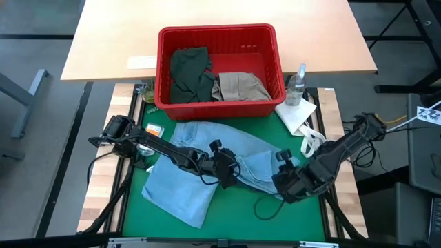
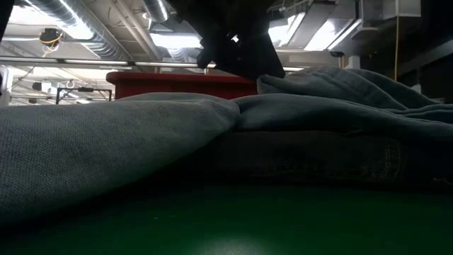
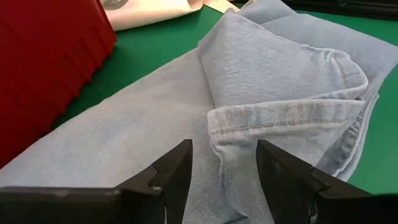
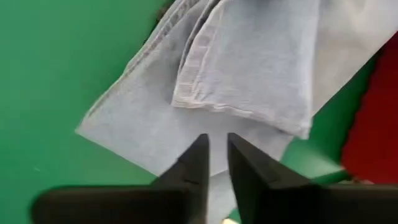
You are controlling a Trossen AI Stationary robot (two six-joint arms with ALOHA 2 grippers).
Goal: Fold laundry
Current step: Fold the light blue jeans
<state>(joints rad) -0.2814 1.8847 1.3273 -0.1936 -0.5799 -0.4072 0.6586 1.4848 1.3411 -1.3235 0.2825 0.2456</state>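
High view shows the light blue denim (image 1: 207,172) half folded on the green counter (image 1: 275,220), the left claw (image 1: 224,169) open above its fold, the right claw (image 1: 286,182) slightly open holding nothing, so next comes another fold

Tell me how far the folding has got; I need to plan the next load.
Done: nothing looks finished. In hand: the light blue denim lies partly folded on the green mat; the left gripper stands open over it, and the right gripper, slightly parted, holds nothing. Left: the dark olive green piece and beige khaki piece sit in the red basket.
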